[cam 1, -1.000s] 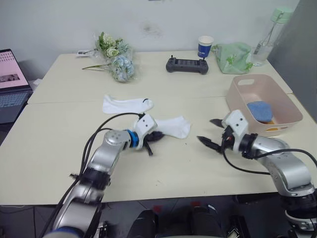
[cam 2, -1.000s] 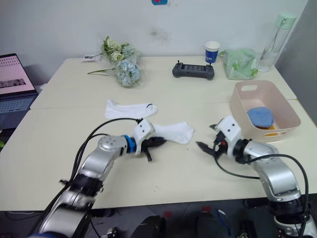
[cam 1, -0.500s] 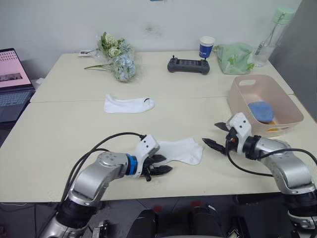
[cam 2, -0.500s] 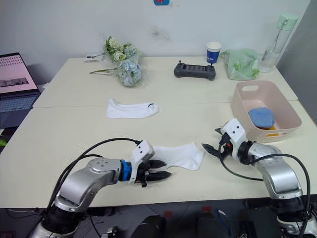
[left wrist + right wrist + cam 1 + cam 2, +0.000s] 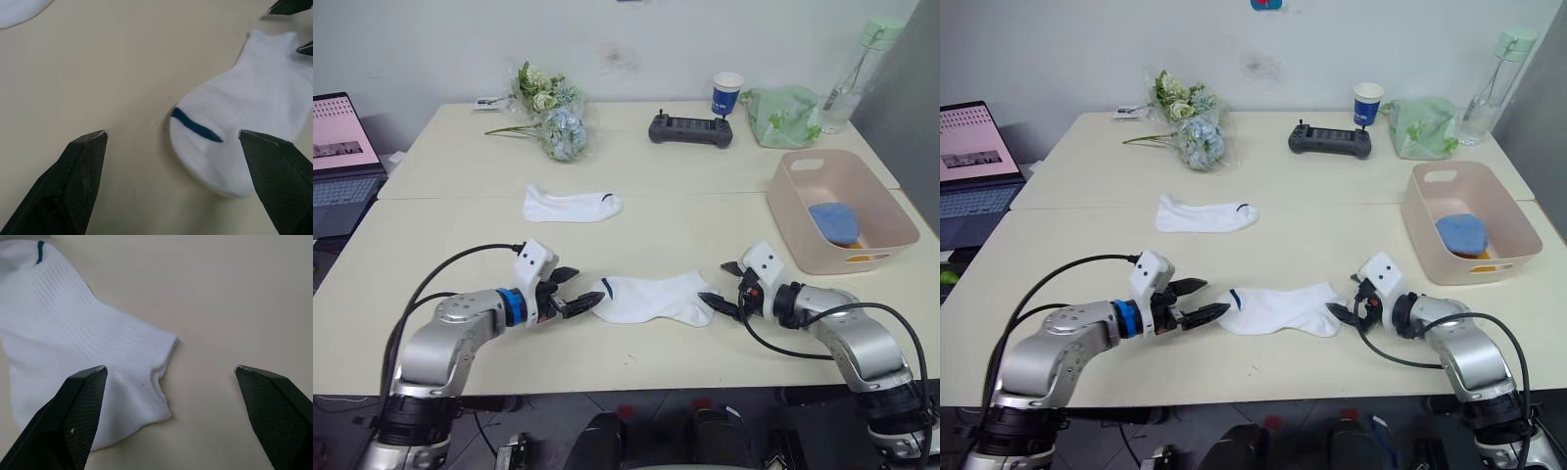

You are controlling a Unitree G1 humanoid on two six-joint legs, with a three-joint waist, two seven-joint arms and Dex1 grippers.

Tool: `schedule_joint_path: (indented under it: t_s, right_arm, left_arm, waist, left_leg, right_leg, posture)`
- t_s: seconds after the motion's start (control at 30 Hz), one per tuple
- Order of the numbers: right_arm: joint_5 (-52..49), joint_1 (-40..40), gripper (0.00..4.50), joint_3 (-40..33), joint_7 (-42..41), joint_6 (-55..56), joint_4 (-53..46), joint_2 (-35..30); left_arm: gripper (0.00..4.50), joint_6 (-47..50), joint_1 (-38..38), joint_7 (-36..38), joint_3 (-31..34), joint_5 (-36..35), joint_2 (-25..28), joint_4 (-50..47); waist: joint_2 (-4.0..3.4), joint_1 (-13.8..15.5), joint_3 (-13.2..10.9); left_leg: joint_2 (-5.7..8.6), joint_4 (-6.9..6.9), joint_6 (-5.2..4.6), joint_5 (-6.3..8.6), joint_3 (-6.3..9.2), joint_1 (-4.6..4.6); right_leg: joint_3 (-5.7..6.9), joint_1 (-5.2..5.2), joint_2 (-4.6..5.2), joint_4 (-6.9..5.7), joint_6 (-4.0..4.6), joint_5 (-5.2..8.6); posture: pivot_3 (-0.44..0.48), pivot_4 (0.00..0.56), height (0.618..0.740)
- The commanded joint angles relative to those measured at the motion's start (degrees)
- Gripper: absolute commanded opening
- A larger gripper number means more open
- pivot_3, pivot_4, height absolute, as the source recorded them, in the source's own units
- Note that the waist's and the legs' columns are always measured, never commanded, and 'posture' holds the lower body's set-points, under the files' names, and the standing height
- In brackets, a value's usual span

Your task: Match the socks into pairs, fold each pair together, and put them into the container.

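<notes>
One white sock (image 5: 656, 297) lies flat near the table's front edge, its dark toe mark (image 5: 195, 128) at the end facing my left gripper. My left gripper (image 5: 589, 284) is open just left of that sock, holding nothing. At the sock's right end my right gripper (image 5: 715, 282) is open too, one finger beside the sock's edge (image 5: 161, 377). A second white sock (image 5: 571, 205) lies farther back on the left. The pink container (image 5: 800, 251) stands at the right, with a folded light blue pair (image 5: 832, 220) and a bit of yellow inside.
Along the back of the table are a flower bouquet (image 5: 548, 122), a black controller (image 5: 690, 129), a blue-and-white paper cup (image 5: 724, 93), a pale green bag (image 5: 781, 116) and a bottle (image 5: 850, 64). A laptop (image 5: 340, 147) sits off the left edge.
My left gripper pulled the white sock toward the front edge, then opened, let it go and drew back to the left. My right gripper has closed in on the sock's right end.
</notes>
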State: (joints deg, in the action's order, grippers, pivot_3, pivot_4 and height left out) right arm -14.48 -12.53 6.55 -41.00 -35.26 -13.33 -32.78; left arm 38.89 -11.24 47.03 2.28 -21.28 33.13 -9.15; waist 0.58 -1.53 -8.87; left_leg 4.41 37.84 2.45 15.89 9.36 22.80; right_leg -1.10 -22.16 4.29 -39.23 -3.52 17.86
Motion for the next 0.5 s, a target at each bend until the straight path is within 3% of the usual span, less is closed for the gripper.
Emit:
schedule_joint_path:
  t_s: [0.03, 0.1, 0.37, 0.4, 0.5]
  right_arm:
    - [0.6, 0.7, 3.85, 0.3, -1.7, 1.9, 0.2, -1.4]
    - [-0.1, 1.1, 3.19, 0.5, -2.8, 1.8, -0.3, -2.0]
    - [-0.4, 1.6, 0.26, 2.4, -6.4, 3.4, -2.9, -2.9]
    - [-0.3, 1.7, 0.0, 2.4, -6.3, 3.4, -2.8, -2.8]
    - [-1.0, 1.9, 0.0, 1.6, -6.7, 2.9, -2.9, -3.0]
  left_arm:
    - [4.31, -3.8, -2.2, -1.1, -1.6, 1.1, -2.5, 3.3]
    - [3.88, -4.9, -2.5, -1.0, -2.6, 1.6, -3.5, 4.8]
    - [1.37, -4.7, 0.8, 0.4, -3.0, 0.3, -2.2, 2.2]
    - [1.02, -4.3, 1.3, 0.3, -2.8, 0.1, -2.0, 1.6]
    - [0.05, -2.4, 3.2, 0.3, -1.9, -1.3, -1.1, -1.2]
  waist:
    - [0.0, 0.0, 0.0]
    - [0.0, 0.0, 0.0]
    - [-0.01, -0.2, 0.0]
    - [-0.01, -0.2, 0.0]
    - [-0.01, -0.2, 0.0]
  left_leg:
    - [0.0, 0.0, 0.0, 0.0, 0.0, 0.0]
    - [0.0, 0.0, 0.0, 0.0, 0.0, -0.01]
    - [-0.02, -0.02, 0.0, 0.0, 0.0, -0.03]
    - [-0.02, -0.02, 0.0, 0.0, 0.0, -0.03]
    - [-0.02, -0.02, 0.0, 0.0, 0.01, -0.03]
  right_leg:
    - [0.0, 0.0, 0.0, 0.01, 0.0, 0.0]
    - [0.01, 0.01, 0.0, 0.0, 0.0, 0.0]
    - [-0.01, 0.02, 0.0, 0.01, 0.0, 0.0]
    - [-0.01, 0.02, 0.0, 0.01, 0.0, 0.0]
    - [-0.01, 0.02, 0.0, 0.01, 0.0, 0.0]
  posture:
    - [0.0, 0.15, 0.74]
    - [0.0, 0.15, 0.74]
    - [0.0, 0.15, 0.74]
    - [0.0, 0.15, 0.74]
    - [0.0, 0.15, 0.74]
